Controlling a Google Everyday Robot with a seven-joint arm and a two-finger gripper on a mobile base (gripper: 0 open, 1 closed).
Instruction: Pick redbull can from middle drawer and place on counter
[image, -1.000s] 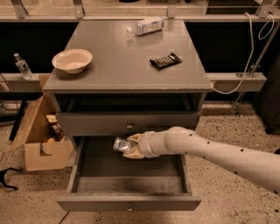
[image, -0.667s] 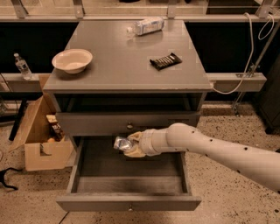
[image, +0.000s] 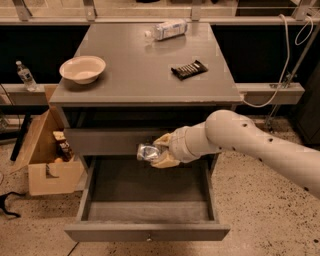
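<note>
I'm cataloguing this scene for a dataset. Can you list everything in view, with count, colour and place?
redbull can: 1, silver, held in the gripper above the open drawer's back
middle drawer: 1, grey, lowest, pulled open
upper drawer: 1, grey, closed
counter: 1, grey, cabinet top
bowl: 1, cream, counter's left side
water bottle: 1, clear, lying at counter's far edge
snack bar: 1, dark, counter's right side
cardboard box: 1, brown, floor left of cabinet
small bottle: 1, clear, far-left ledge
cable: 1, white, hanging at right
arm: 1, white, reaching in from right
gripper: 1, tan, shut on the can
</note>
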